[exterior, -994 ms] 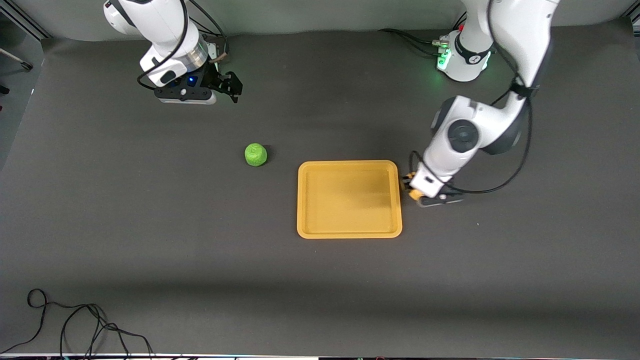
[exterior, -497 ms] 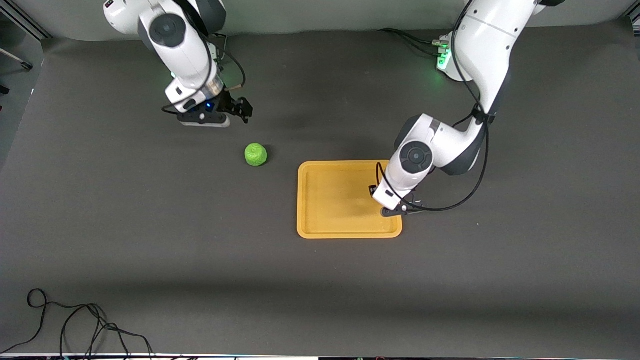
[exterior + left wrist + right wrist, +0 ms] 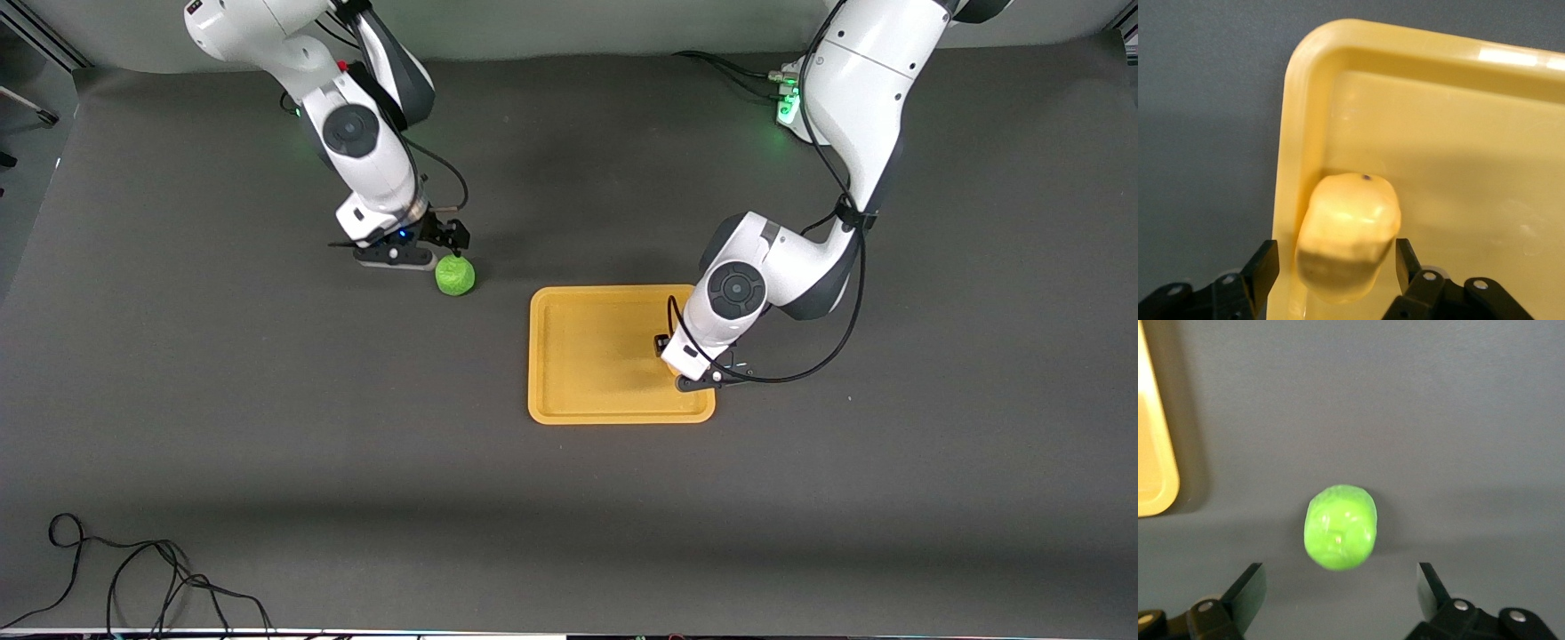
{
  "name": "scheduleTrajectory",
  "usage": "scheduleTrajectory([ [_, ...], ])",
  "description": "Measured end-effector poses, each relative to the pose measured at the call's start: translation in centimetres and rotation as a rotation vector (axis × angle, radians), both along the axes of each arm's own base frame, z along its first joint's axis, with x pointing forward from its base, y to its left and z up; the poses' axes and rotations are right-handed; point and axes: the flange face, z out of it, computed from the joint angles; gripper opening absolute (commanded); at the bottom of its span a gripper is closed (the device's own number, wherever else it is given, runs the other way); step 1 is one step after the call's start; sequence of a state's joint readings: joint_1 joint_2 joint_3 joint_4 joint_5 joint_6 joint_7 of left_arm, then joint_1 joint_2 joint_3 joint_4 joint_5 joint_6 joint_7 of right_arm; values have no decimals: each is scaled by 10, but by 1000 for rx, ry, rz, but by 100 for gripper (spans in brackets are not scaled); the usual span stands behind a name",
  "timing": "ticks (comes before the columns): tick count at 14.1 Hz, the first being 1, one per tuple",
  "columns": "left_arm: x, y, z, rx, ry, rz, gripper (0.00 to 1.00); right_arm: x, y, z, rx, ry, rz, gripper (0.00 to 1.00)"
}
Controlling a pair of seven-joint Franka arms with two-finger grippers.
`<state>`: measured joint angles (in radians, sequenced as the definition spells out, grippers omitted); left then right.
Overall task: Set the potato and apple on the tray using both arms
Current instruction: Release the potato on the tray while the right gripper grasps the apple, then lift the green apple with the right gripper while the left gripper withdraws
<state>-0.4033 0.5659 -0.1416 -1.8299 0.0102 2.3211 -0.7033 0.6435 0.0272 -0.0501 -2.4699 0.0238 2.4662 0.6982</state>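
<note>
The yellow-tan potato [image 3: 1348,233] lies in the yellow-orange tray [image 3: 587,356], against the rim at the left arm's end; the left wrist hides it in the front view. My left gripper [image 3: 669,356] is low over that spot and open, its fingers [image 3: 1265,267] standing on either side of the potato with a gap on one side. The green apple [image 3: 455,275] sits on the table beside the tray, toward the right arm's end. My right gripper [image 3: 442,240] is open and empty just above and beside the apple [image 3: 1340,528], which lies ahead of the spread jaws.
A corner of the tray [image 3: 1151,453] shows in the right wrist view, a short way from the apple. A loose black cable [image 3: 133,578] lies at the table's near edge, toward the right arm's end. The table is covered in dark grey cloth.
The left gripper carried the potato from beside the tray to over it, lowered, and now stands open around it. The right gripper came down from near its base to the apple.
</note>
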Motion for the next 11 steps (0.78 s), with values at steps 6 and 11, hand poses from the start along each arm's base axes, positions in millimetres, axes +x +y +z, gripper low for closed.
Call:
scheduleTrajectory([
  [6, 11, 22, 90, 45, 3, 20, 100, 0, 6, -56, -3, -15, -19, 100],
  [11, 16, 136, 238, 59, -25, -32, 100, -11, 18, -89, -8, -20, -26, 99],
])
